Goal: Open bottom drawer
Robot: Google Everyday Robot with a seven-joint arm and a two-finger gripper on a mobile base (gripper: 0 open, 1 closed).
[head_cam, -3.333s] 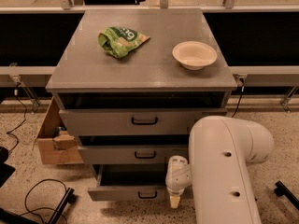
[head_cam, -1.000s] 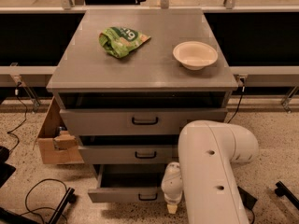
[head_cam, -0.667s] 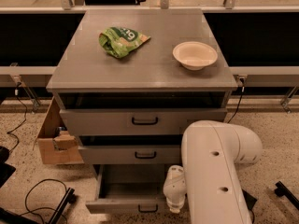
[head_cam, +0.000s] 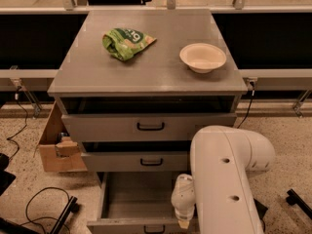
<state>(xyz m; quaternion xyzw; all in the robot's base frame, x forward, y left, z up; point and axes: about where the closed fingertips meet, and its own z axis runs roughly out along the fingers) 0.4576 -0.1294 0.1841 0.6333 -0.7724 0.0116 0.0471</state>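
The bottom drawer [head_cam: 136,199] of the grey metal cabinet [head_cam: 146,77] stands pulled well out toward me, with its bare inside showing. Its front panel lies at the lower edge of the view, and its small black loop handle [head_cam: 154,228] is partly cut off there. My gripper [head_cam: 184,222], a pale wrist piece on the big white arm [head_cam: 224,179], hangs over the right part of the drawer, at the front panel's top edge, just right of the handle.
The top drawer [head_cam: 151,126] and middle drawer [head_cam: 146,162] are slightly ajar. A green snack bag [head_cam: 126,42] and a pale bowl [head_cam: 203,57] sit on the cabinet top. A cardboard box [head_cam: 56,147] stands at the left, with cables [head_cam: 41,204] on the speckled floor.
The bottom drawer has slid much further out toward me. My gripper has moved down and toward me along with its front panel.
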